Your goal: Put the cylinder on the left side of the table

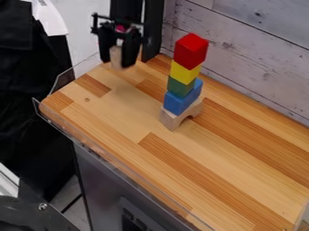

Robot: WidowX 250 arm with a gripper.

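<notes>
Jaws closed on the pale wooden cylinder point(115, 56), held upright or nearly so between the fingers, and the black gripper point(116, 62) hangs right at the far left end of the wooden table point(136, 122)! Whether the cylinder's base is touching the wood, I can't tell from here. This looks like the placing step, with the carry as good as done. Next call: ease down if there's any gap, let the base sit flat, open up gently and lift straight away. Careful, though, that edge is close, and a tilted release could tip it over. Further out, well apart from the cylinder, stands the tower: red block point(190, 50), yellow block point(183, 73), green block point(180, 86), blue block point(179, 103), all on a wooden arch point(173, 119).
</notes>
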